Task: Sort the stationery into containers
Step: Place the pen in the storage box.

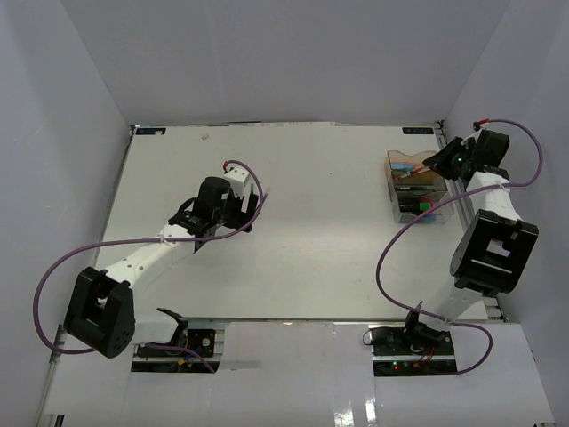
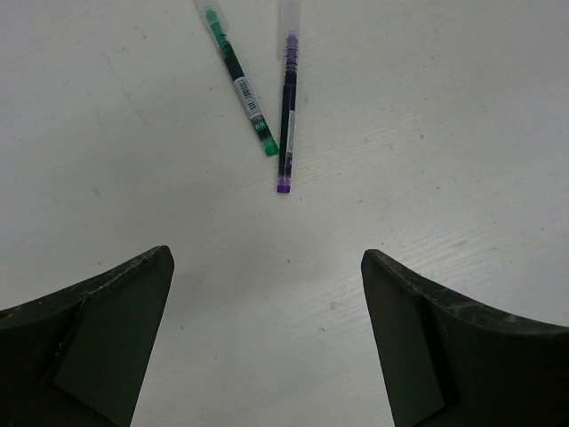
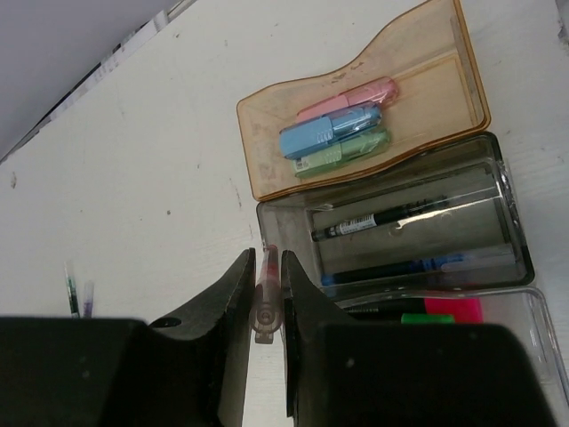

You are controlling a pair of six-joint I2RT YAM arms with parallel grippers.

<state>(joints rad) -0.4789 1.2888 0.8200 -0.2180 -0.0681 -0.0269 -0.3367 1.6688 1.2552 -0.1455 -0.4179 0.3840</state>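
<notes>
Two pens lay loose on the table (image 2: 462, 133) at 12 o'clock from the left gripper (image 2: 267, 258): a green pen (image 2: 240, 84) and a purple pen (image 2: 285, 107). Their near ends were close together and their far ends splayed apart; couldn't tell if they touched. The left jaws were spread wide with nothing between them, over bare table. In the top view that gripper sat toward 10 o'clock from table centre.

The right gripper (image 3: 268, 262) was pinched almost closed on a thin pink-red pen (image 3: 264, 311), which lay along the fingers with its tip at 12 o'clock, just beside the corner where the trays meet.

The amber tray (image 3: 444, 53), at 1 o'clock in the right wrist view, held a pink piece (image 3: 360, 96), a blue piece (image 3: 324, 133) and a green piece (image 3: 342, 153), packed side by side. The smoky tray (image 3: 511, 205) butted against its 6 o'clock side and held a black pen (image 3: 382, 218) and a blue pen (image 3: 400, 267). The clear tray (image 3: 542, 338) at 5 o'clock showed a green cap (image 3: 413, 318) and a pink cap (image 3: 453, 309), with the rest hidden behind the fingers.

In the top view the trays sat at 2 o'clock on the table.
</notes>
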